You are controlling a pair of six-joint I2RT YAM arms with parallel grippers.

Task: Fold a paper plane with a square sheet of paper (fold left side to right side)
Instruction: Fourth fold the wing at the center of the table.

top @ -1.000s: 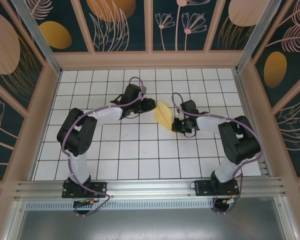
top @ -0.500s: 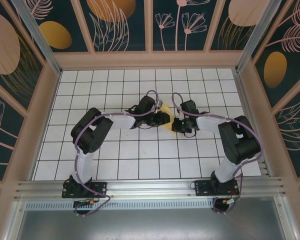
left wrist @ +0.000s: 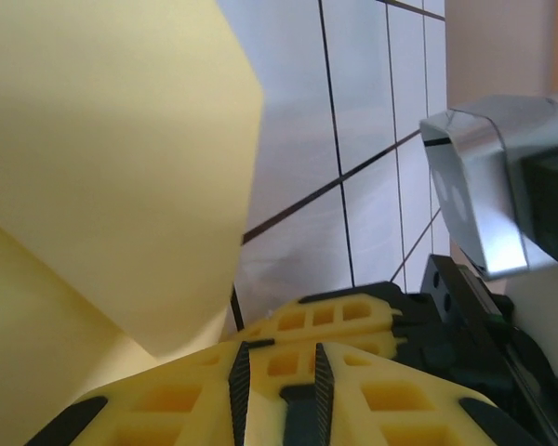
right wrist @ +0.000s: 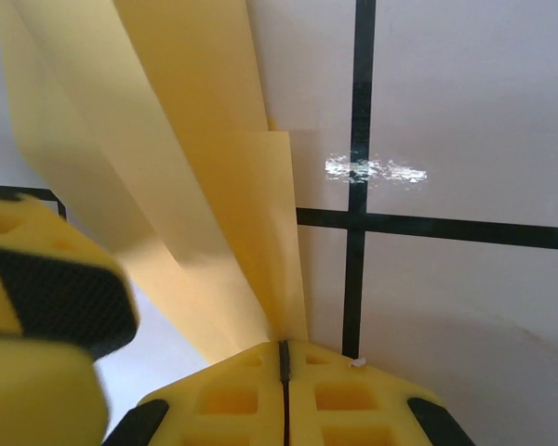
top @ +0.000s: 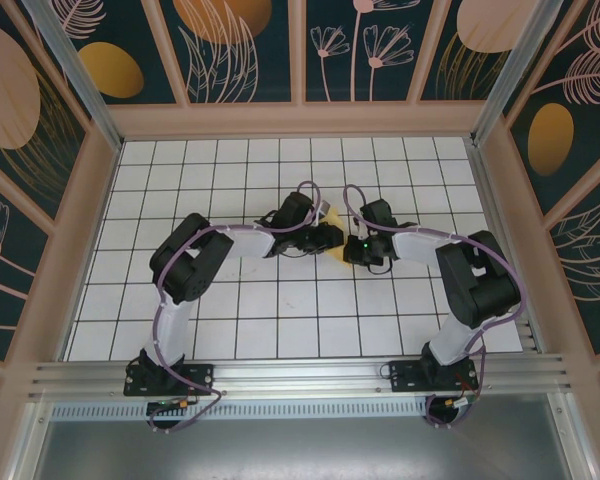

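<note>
One edge of the paper [right wrist: 205, 177] we see pinched in the right gripper [right wrist: 284, 351] (pads pressed together); the left gripper [left wrist: 279, 362] stands narrowly parted alongside.

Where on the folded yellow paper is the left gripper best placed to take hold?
The raised free flap of the yellow paper, at its edge, coming from the left: it stands off the tiles, thin enough for a pinch, and the right gripper clamps its other side.

The square sheet of paper [top: 329, 213] lies near the middle of the counter [top: 230, 320], slightly toward the far edge, left jaws at its left side, right jaws at its right.
</note>
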